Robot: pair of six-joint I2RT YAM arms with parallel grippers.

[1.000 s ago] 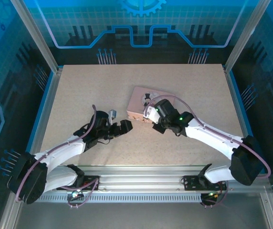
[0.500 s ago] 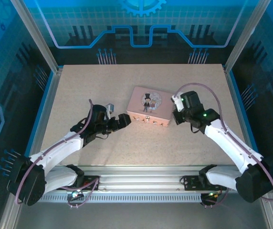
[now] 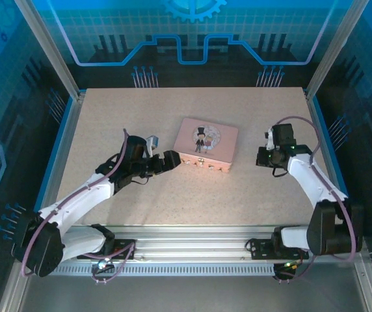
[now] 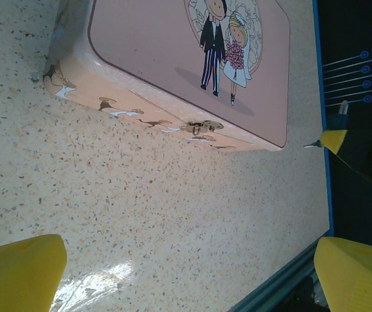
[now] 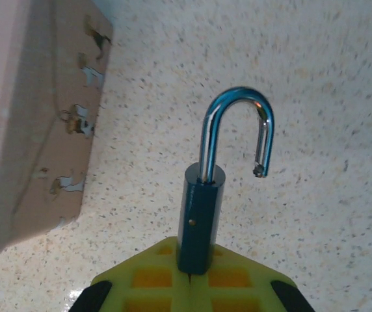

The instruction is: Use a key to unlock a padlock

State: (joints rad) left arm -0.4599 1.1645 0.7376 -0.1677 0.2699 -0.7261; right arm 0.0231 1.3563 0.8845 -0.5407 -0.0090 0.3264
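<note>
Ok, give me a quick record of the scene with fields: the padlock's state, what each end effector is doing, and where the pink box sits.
padlock: shackle swung open, free end out of the body
right end effector: shut on the padlock body, to the right of the pink box
left end effector: open, empty, near the box's front left corner
pink box: lid down, lying flat near the middle of the table
</note>
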